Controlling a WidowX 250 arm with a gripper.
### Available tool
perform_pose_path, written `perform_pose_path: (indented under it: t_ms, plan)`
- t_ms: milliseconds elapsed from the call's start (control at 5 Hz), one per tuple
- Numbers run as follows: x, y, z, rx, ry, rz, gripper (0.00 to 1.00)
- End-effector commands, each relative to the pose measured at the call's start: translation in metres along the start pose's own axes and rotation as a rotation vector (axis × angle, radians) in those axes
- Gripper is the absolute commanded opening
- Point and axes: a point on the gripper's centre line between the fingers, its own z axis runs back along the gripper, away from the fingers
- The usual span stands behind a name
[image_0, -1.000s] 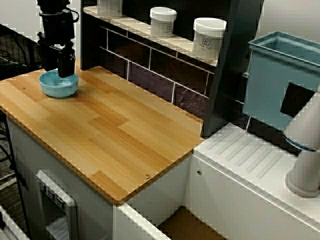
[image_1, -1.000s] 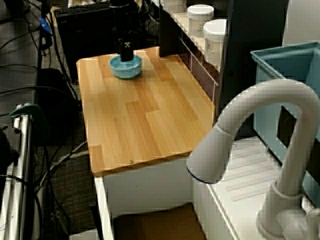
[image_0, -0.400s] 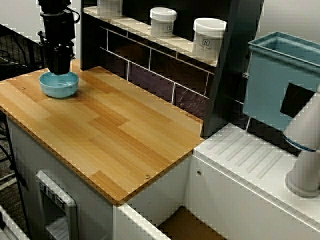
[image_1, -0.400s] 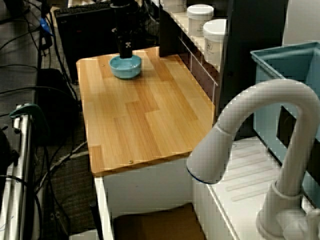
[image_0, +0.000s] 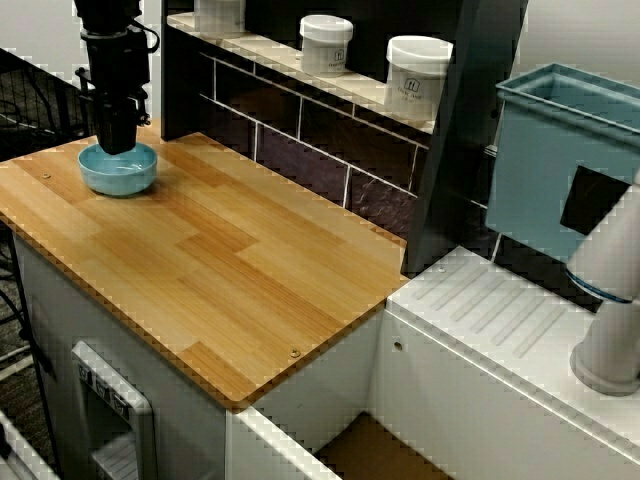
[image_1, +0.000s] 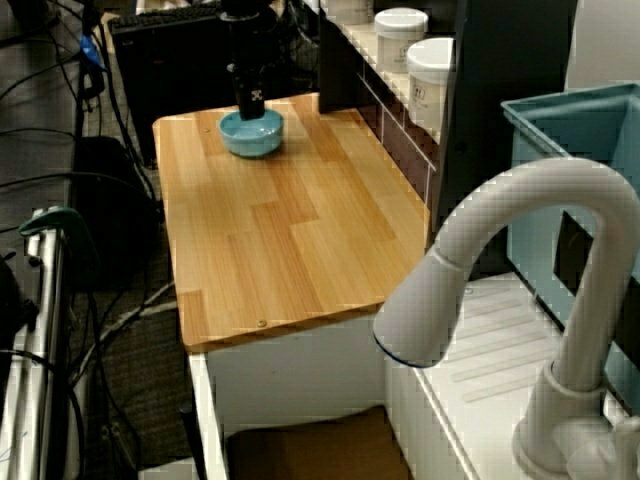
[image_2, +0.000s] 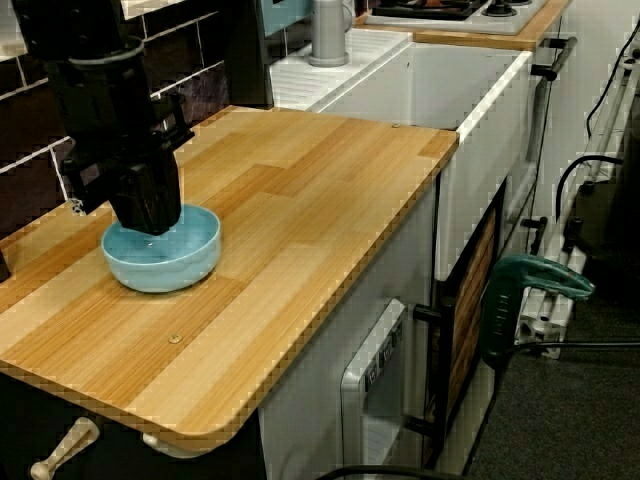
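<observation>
A light blue bowl (image_0: 120, 170) (image_1: 252, 135) (image_2: 165, 255) sits near the far corner of the wooden counter (image_0: 230, 260) (image_2: 300, 200). My black gripper (image_0: 116, 145) (image_1: 250, 106) (image_2: 150, 222) hangs straight down over it, its tip just inside the rim on the wall side. From the counter's end the fingers read as one dark mass, so their spacing is hidden. Nothing shows between them. The bowl looks empty.
White jars (image_0: 326, 43) (image_0: 418, 63) line a shelf along the dark tiled wall. A dark post (image_0: 450, 130) ends the counter; past it lie a white drainboard (image_0: 500, 310), a teal bin (image_0: 560, 160) and a faucet (image_1: 500, 260).
The gripper has shifted slightly left over the bowl and come down a little. The bowl has stayed where it was.
</observation>
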Motion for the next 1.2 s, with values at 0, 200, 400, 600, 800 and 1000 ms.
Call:
perform_pose_path:
  t_ms: [0,200,400,600,800,1000]
  plan:
    - [-0.01,0.0,-0.008,0.027,-0.006,0.009,0.0]
    - [-0.011,0.0,-0.017,0.03,0.006,0.015,0.0]
    - [-0.011,-0.007,-0.023,0.03,0.013,0.016,0.0]
    - [-0.011,-0.02,-0.019,0.023,0.009,0.011,0.0]
    - [-0.014,-0.036,-0.02,0.02,0.003,0.007,0.0]
    - [-0.016,-0.053,-0.025,0.014,0.007,0.008,0.0]
